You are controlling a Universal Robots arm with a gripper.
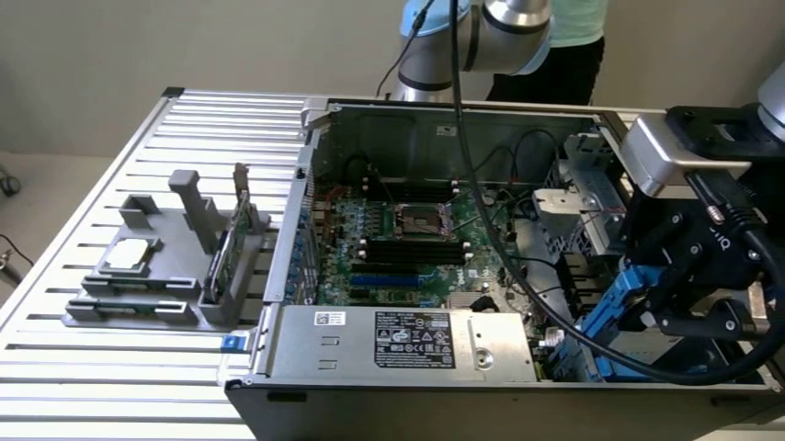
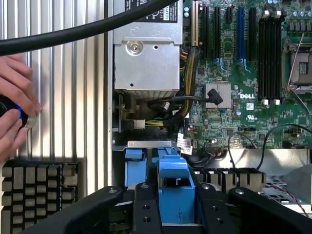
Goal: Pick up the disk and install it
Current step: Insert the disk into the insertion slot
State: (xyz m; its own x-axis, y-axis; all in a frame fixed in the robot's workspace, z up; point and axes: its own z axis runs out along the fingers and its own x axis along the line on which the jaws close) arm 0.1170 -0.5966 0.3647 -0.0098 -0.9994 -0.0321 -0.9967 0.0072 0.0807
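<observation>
Clamping the disk (image 2: 173, 181) by its carrier, the gripper (image 2: 176, 191) hangs over the case (image 1: 429, 138). Wrist view adds a hand (image 2: 14, 114) — exterior view, a grey stand (image 1: 135, 310).

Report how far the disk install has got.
Done: the disk, a hard drive in a blue plastic carrier, is off the table and at the drive-bay corner of the open black computer case. In hand: the black gripper holds it by the carrier. Left: seating it; in the exterior view the carrier stands tilted, not yet flush in the bay.
</observation>
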